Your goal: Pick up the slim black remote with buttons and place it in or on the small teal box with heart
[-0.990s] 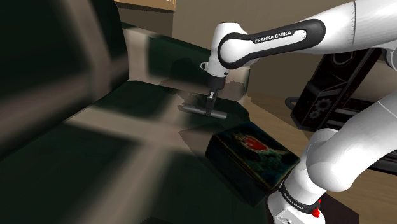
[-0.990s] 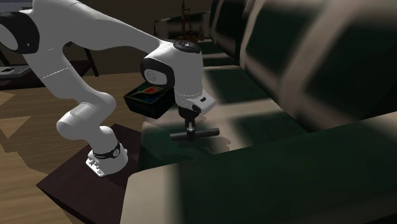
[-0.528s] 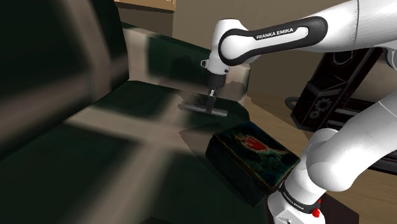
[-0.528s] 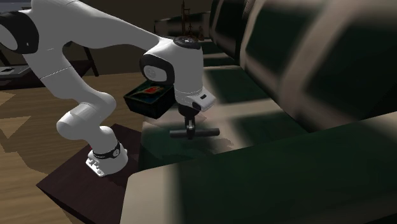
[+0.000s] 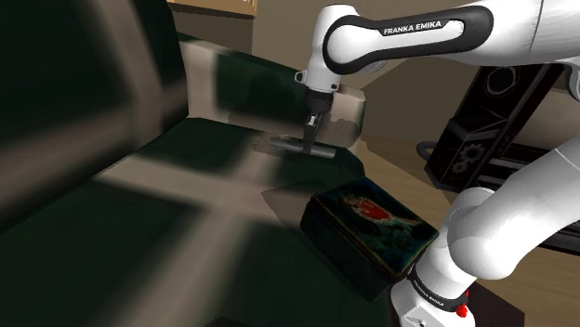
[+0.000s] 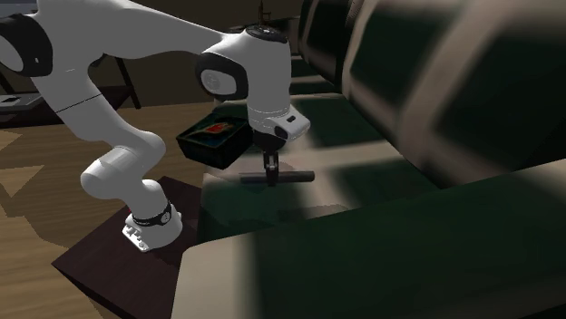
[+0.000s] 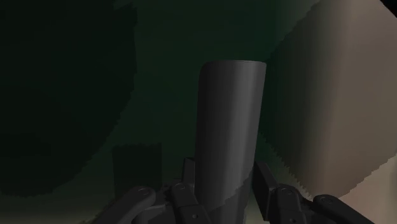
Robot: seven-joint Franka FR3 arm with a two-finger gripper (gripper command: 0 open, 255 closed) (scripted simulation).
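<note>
A white Franka arm reaches over a dark green sofa with broad pale beige bands (image 5: pixel 139 214). Its black-and-white two-finger gripper (image 5: pixel 309 145) points straight down. The fingers (image 7: pixel 263 181) are clamped on the middle of a slim, dark grey-black remote (image 5: pixel 325 151). The remote lies level and crosswise in the grip, with both ends sticking out. In the wrist view, the remote (image 7: pixel 229 127) is a plain dark bar running away from the hand; no buttons can be made out.

In the second exterior view, the remote (image 6: pixel 295 175) hangs above the sofa seat. A shadow on the cushion below suggests it is clear of the fabric.

The small dark teal box with a red heart on top (image 5: pixel 367 223) sits on the seat near the robot's stand. In the shoulder view it is to the lower right of the remote, near it but not touching.

The pickup looks complete, so the step in hand is the carry. The next move calls for bringing the hand back toward the stand until the remote is above the box, high enough to clear its edge. The remote then probably needs turning to match the box's long side before it is lowered and released.
</note>
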